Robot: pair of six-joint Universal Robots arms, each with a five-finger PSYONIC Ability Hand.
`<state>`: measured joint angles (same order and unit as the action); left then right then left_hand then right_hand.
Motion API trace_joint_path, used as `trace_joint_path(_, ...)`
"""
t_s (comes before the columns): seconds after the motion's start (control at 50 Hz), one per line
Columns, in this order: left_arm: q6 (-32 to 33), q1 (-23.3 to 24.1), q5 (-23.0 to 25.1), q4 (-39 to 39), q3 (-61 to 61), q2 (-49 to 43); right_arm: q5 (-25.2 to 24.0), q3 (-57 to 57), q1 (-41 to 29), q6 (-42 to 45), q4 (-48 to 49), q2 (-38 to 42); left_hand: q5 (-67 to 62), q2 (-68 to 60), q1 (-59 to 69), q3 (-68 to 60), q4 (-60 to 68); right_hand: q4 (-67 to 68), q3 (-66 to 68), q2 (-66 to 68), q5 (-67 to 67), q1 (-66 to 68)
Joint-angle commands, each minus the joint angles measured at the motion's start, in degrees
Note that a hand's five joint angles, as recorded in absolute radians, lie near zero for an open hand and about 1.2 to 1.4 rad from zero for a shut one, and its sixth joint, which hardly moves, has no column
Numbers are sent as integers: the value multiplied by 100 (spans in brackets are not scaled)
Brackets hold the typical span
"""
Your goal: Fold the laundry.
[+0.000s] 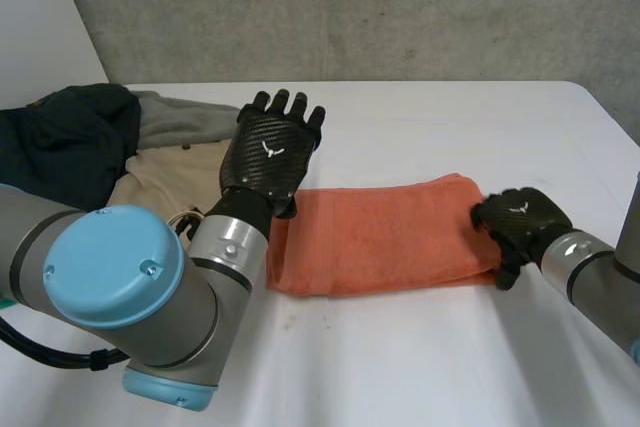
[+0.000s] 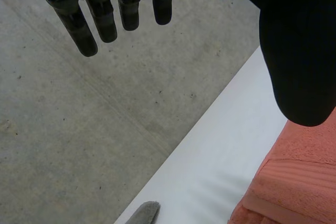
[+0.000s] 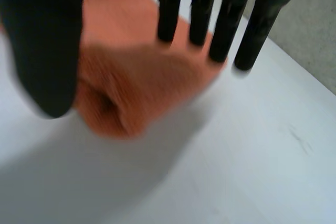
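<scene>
An orange towel (image 1: 380,232), folded into a long strip, lies across the middle of the white table (image 1: 430,357). My left hand (image 1: 270,152) is raised over the strip's left end, fingers straight and spread. In the left wrist view that hand (image 2: 100,17) holds nothing, and the towel (image 2: 294,182) lies below its thumb. My right hand (image 1: 520,219) is at the strip's right end. In the right wrist view its fingers (image 3: 226,22) are straight and stand apart from the thumb, with the towel's end (image 3: 131,93) bunched under the palm, not pinched.
More laundry is piled at the table's left: a dark navy garment (image 1: 60,137), a grey one (image 1: 185,117) and a beige one (image 1: 165,182). A grey cloth tip (image 2: 144,213) lies just short of the table's far edge, with a concrete surface (image 1: 350,7) behind.
</scene>
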<state>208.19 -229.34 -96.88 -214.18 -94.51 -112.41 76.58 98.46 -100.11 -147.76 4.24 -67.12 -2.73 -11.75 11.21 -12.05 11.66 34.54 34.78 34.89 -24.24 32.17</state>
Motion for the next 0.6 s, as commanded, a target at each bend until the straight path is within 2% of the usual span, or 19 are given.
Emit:
trace_joint_path(0.02, 11, -41, 2, 34, -76, 52, 102, -247, 80, 739, 762, 446, 273, 175, -121, 205, -166, 4546, 4522, 4511, -4576, 4783)
trace_joint_path(0.12, 11, -58, -33, 61, -173, 193, 340, -660, -236, 810, 859, 411, 273, 175, -121, 205, -166, 4546, 4522, 4511, -4576, 4783)
trace_joint_path(0.24, -15, -277, -68, 61, -296, 509, 279, -1144, -1589, 775, 973, 314, 273, 175, -121, 205, -166, 4546, 4522, 4511, -4576, 4783)
trace_joint_path(0.26, -32, -382, -77, 61, -340, 596, 122, -1197, -1973, 775, 1087, 314, 273, 175, -121, 205, -166, 4546, 4522, 4511, -4576, 4783)
trace_joint_path(0.32, -41, -515, -86, 61, -384, 702, -230, -1189, -2477, 766, 1342, 384, 273, 175, -121, 205, -166, 4546, 4522, 4511, -4576, 4783)
trace_joint_path(0.34, -41, -594, -94, 52, -419, 746, -527, -1145, -2757, 766, 1525, 463, 268, 171, -117, 201, -161, 4546, 4522, 4511, -4576, 4783)
trace_joint_path(0.42, -50, -699, -121, 52, -463, 755, -1038, -1249, -3189, 687, 1668, 988, 268, 170, -116, 201, -161, 4546, 4522, 4511, -4576, 4783)
trace_joint_path(0.5, -76, -779, -235, 61, -481, 755, -1049, -1539, -3278, 267, 1668, 1306, 251, 154, -100, 184, -145, 4546, 4522, 4511, -4576, 4783)
trace_joint_path(0.52, -77, -779, -244, 61, -481, 755, -996, -1601, -3278, 108, 1668, 1316, 268, 170, -116, 201, -161, 3869, 3845, 3834, -3899, 4106)
trace_joint_path(0.56, -85, -779, -244, 61, -481, 747, -812, -1689, -3252, -252, 1659, 1290, 268, 170, -116, 201, -161, -103, -127, -137, 73, 134)
trace_joint_path(0.58, -85, -770, -235, 61, -481, 747, -515, -1733, -3260, -628, 1642, 1229, 268, 170, -116, 201, -161, -2454, -2478, -2489, 2424, -2217)
trace_joint_path(0.6, -85, -761, -235, 61, -472, 747, -347, -1733, -3260, -832, 1624, 1167, 268, 170, -116, 201, -161, -2454, -2478, -2489, 2424, -2217)
